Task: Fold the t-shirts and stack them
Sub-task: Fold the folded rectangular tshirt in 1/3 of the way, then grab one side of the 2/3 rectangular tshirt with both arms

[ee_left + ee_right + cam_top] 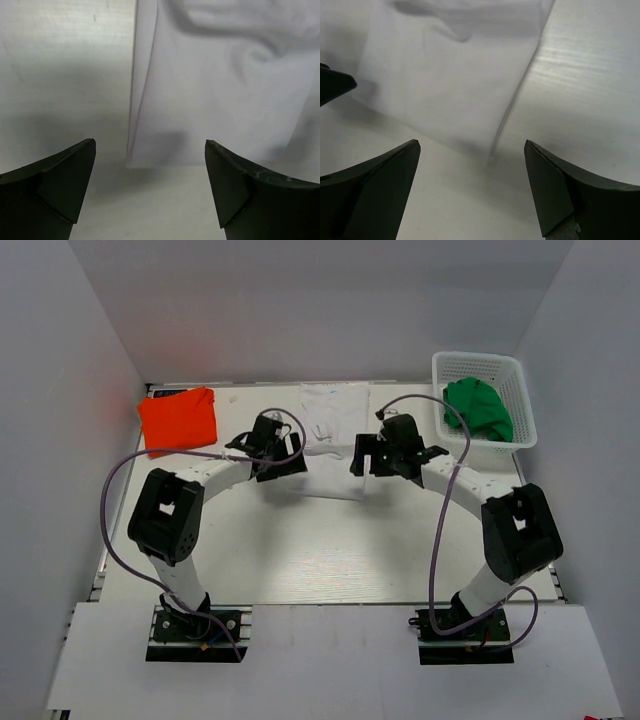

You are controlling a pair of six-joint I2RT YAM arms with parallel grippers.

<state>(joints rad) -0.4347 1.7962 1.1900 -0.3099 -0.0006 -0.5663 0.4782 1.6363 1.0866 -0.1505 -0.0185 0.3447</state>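
Note:
The white t-shirt [333, 430] lies flat at the middle back of the table, narrowed to a long strip. My left gripper [283, 473] is open and empty just above its near left corner [150, 150]. My right gripper [369, 475] is open and empty just above its near right corner [495, 150]. The orange t-shirt [180, 420] lies folded at the back left. The green t-shirt [478, 410] sits crumpled in the white basket [520, 385] at the back right.
White walls close in the table on the left, back and right. Purple cables loop from both arms over the table. The left fingertip [335, 85] shows at the left edge of the right wrist view.

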